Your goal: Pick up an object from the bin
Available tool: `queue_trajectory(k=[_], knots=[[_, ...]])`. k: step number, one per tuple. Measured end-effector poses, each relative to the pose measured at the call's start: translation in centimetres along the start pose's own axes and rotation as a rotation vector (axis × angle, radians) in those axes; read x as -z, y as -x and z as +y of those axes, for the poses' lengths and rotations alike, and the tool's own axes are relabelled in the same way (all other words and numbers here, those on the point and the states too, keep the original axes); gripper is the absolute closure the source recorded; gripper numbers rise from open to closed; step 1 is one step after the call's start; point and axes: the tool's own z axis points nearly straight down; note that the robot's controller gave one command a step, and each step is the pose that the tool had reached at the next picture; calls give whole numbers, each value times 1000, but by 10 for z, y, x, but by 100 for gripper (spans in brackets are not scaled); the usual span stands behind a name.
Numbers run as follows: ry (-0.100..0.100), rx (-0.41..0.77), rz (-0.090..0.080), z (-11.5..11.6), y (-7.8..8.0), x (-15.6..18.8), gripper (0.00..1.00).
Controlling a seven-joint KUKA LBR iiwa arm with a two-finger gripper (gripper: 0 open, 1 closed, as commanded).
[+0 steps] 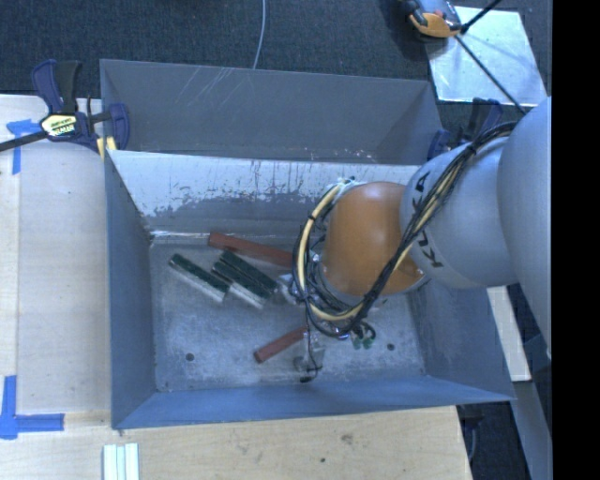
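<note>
One red-brown stick [277, 348] lay near the bin's [131, 309] six o'clock, not yet lifted.
The gripper [307, 366] hung low at the stick's three-o'clock end, its opening impossible to tell; grasp and lift apparently remained.

A dark, carpet-like floor [187, 28] runs across the top of the view, and a thin pale cable [262, 33] trails down over it. At the upper right lies a shiny metal sheet [506, 42], bright with glare. A pale, wood-toned tabletop [56, 281] spreads along the left and near sides. The light is even and comes from above.
</note>
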Motion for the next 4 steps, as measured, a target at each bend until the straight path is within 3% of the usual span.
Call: queue_trajectory(k=[1,3,4], knots=[[1,-126,-1,13,-15,1,100],[1,-126,1,13,-16,4,100],[0,-126,12,13,-18,22,100]])
